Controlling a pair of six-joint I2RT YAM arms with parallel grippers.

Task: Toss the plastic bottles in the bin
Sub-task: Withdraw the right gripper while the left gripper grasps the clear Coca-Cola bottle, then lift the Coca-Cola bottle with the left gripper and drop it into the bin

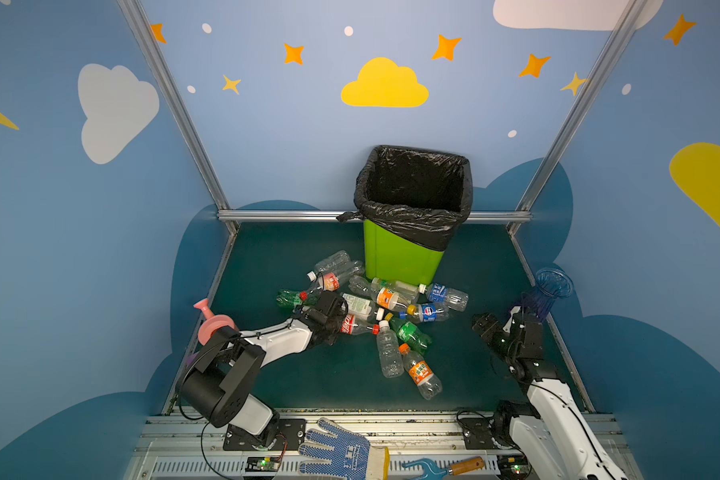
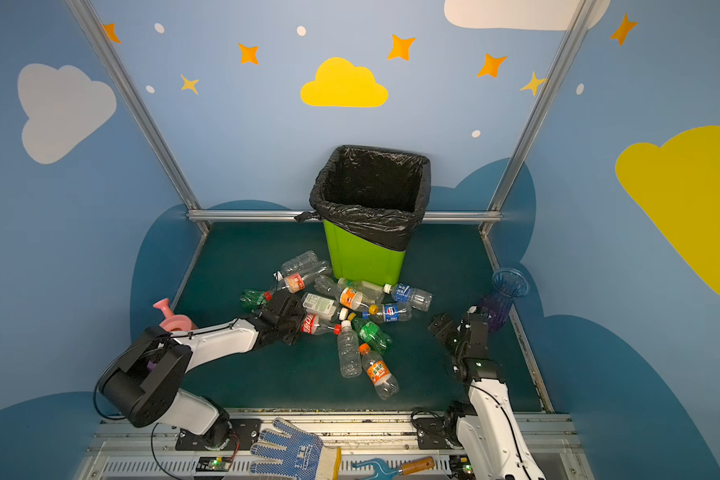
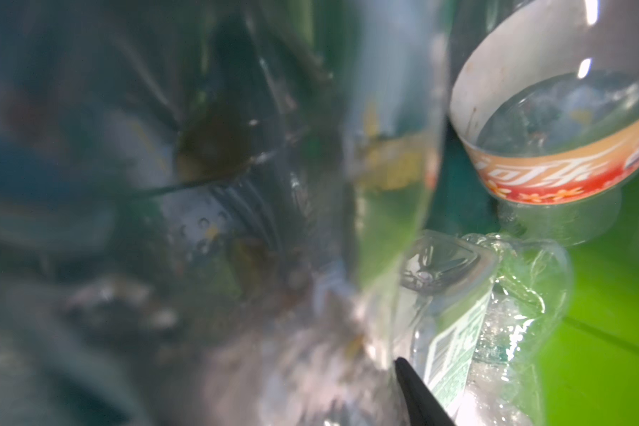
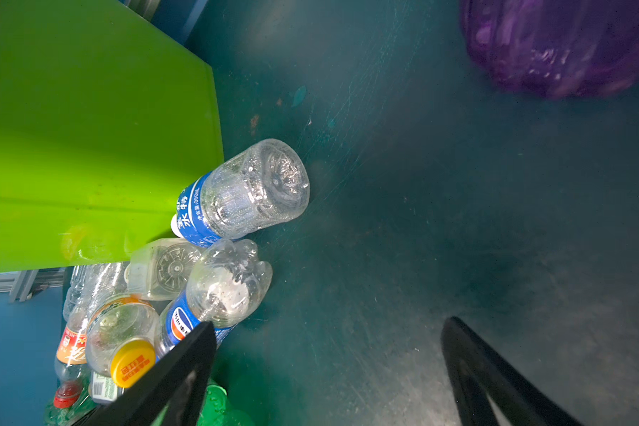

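Several plastic bottles (image 1: 387, 298) lie in a heap on the dark green floor in front of the bin (image 1: 400, 257), a lime-green bin with a black bag over its rim. My left gripper (image 1: 336, 322) reaches into the heap's left side and is shut on the base of a clear, red-labelled bottle (image 1: 356, 327). In the left wrist view that bottle is a blur across the frame, with one finger (image 3: 415, 392) against it. My right gripper (image 4: 331, 322) hangs open over bare floor to the right of the heap. A Pepsi bottle (image 4: 218, 295) lies beside its finger.
A pink watering can (image 1: 213, 324) stands behind my left arm by the left wall. A blue-purple ribbed vase (image 1: 547, 291) stands at the right wall behind my right gripper. A blue dotted glove (image 1: 341, 453) and a wooden-handled fork (image 1: 454, 467) lie on the front rail.
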